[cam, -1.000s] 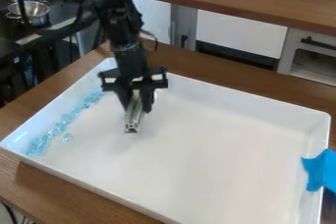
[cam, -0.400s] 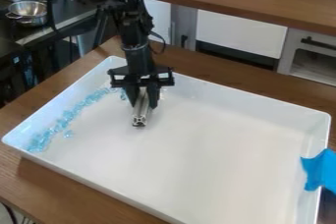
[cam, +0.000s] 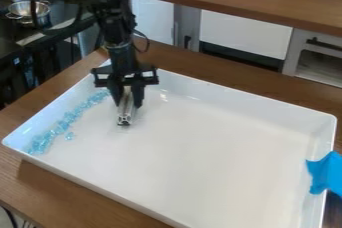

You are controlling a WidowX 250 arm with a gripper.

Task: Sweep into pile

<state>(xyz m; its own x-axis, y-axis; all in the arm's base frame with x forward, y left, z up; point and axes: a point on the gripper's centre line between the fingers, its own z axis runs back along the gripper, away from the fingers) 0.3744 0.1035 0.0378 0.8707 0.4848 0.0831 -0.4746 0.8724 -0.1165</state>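
Observation:
The black gripper [cam: 127,103] hangs over the upper left part of the white tray [cam: 200,152], shut on a metal bar [cam: 126,112] that points toward the camera. Light blue clear pieces [cam: 69,117] lie in a long slanting band along the tray's left side, left of the bar and apart from it. One small clump [cam: 69,136] sits just to the right of the band. Part of the tray's back left area is hidden behind the gripper.
The tray's raised walls surround the work area, on a brown wooden table [cam: 50,186]. Blue tape [cam: 325,173] covers part of the right wall. A metal colander [cam: 30,12] stands on a dark counter at the upper left.
Holding the bar, the gripper went right and slightly back, then left to nearer the blue pieces. The band looks much the same; the tray's near left corner shifted slightly.

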